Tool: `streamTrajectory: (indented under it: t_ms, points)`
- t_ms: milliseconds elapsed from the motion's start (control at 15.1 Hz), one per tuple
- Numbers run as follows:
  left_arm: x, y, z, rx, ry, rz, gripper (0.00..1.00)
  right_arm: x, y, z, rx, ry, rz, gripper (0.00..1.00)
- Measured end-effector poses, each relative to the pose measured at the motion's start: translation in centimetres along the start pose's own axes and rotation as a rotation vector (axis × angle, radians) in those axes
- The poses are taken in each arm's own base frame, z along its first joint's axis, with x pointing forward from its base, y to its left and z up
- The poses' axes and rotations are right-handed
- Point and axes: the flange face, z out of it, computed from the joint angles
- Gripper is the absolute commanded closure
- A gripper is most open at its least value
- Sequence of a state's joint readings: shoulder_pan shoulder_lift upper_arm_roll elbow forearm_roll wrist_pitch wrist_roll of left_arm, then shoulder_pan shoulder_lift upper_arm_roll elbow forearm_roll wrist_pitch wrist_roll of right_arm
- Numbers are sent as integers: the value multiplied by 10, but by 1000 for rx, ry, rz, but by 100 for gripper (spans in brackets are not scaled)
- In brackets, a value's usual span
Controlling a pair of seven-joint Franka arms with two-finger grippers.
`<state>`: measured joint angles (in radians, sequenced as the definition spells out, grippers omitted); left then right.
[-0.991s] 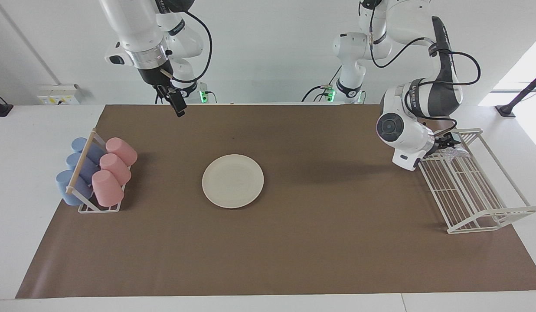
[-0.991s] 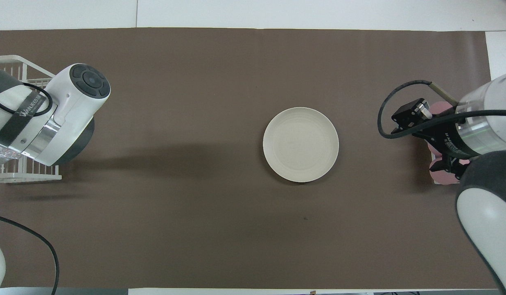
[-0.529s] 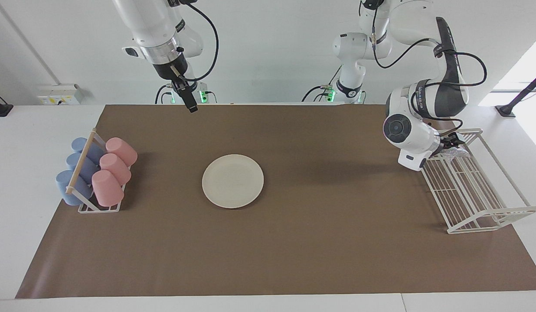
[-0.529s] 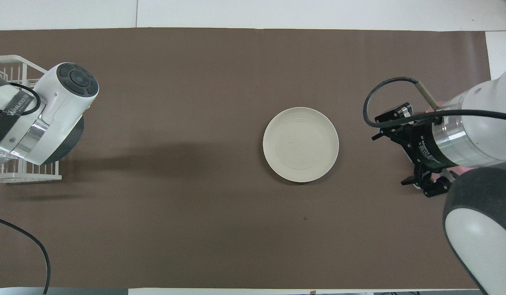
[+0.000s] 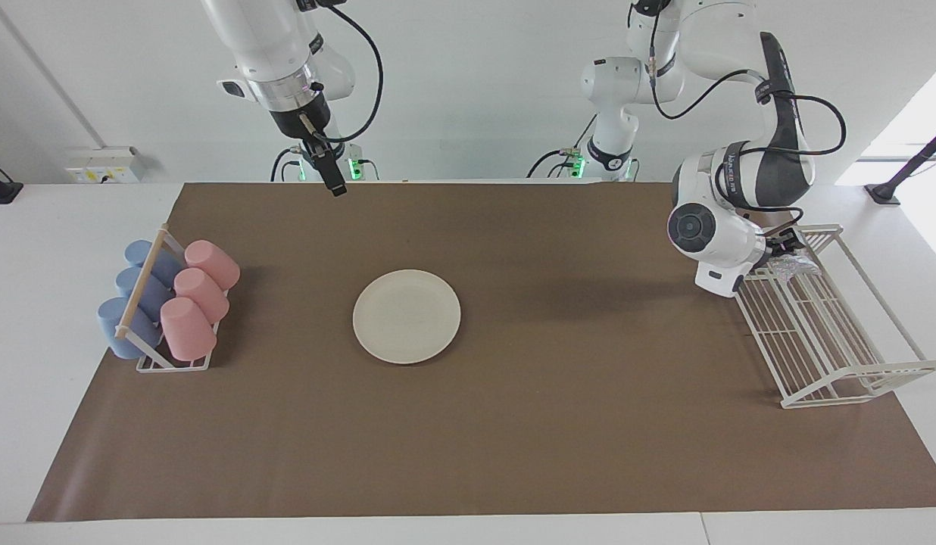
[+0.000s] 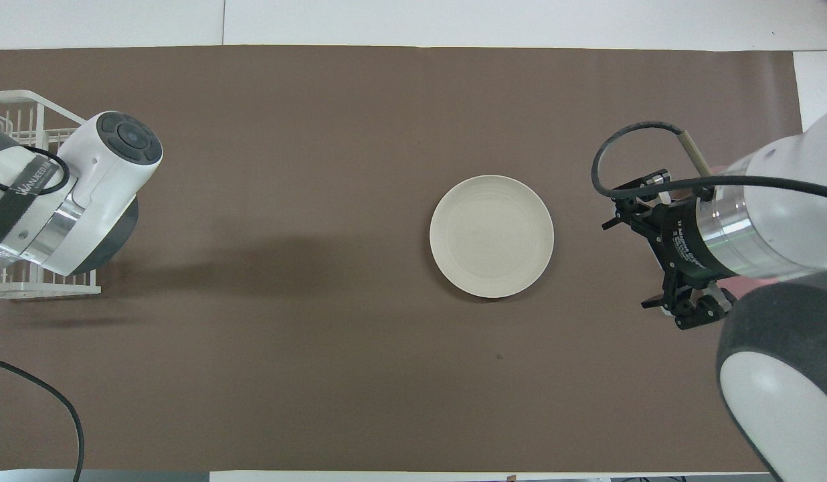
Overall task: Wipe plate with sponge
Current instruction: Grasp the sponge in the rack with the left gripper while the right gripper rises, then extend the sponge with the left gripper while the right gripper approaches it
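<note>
**A:** White walls, white table, and a matte brown paper mat (image 5: pixel 513 424) covering most of it. What's actually on there?

**B:** The plate (image 5: pixel 407 316) lies flat on the mat around the middle of the table, a bit toward the right arm's end. It's round, cream and smooth, with a shallow rim, and nothing is on it. The sponge (image 5: pixel 792 264) is a crinkly silvery pad in the white wire rack (image 5: pixel 824 325) at the left arm's end of the table, at the end of the rack nearer the robots.

**A:** Grippers?

**B:** The left gripper (image 5: pixel 780 247) is right at the sponge, but I can't tell if it's clamped on it or not. The right gripper (image 5: pixel 335 184) hangs up high toward the right arm's end, jaws apart and holding nothing.

**A:** Any other containers?

**B:** There's a small wire holder (image 5: pixel 173 362) with a wooden bar near the table edge at the right arm's end. It has three blue cups (image 5: pixel 131 303) and three pink cups (image 5: pixel 195 295) in it, lying on their sides.

**A:** Overhead any different?

**B:** You can see faint rings on the plate (image 6: pixel 492 235) there, but the arms hide the cups and most of the rack (image 6: pixel 25 120).
</note>
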<state>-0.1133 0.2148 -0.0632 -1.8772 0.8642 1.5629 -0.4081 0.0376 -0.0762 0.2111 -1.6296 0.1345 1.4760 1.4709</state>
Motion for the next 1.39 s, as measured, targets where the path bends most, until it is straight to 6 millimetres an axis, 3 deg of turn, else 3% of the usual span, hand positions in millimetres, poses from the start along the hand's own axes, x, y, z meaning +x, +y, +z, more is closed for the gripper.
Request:
streamTrajectory:
  t_ms: [66,462,661,1057,1255,1387]
  points:
    - [-1,-1,-1,1,-1,-2,100,-3,0,0,0,1,8,0]
    - [-1,-9,-9,-3,12,-18,100,-16,0,1,-2,4,28,0]
    - [1,-20,-25,-45,27,-47,100,-26,-1,2,-4,7,19,0]
    - [-13,-78,-109,-469,-23,-138,100,-30,-2,2,4,7,32,0]
    - [-29,-88,-141,-756,-70,-121,100,-58,-7,1,51,7,106,0]
    - [-37,-100,-152,-989,-117,-122,100,-84,-9,2,76,3,176,0]
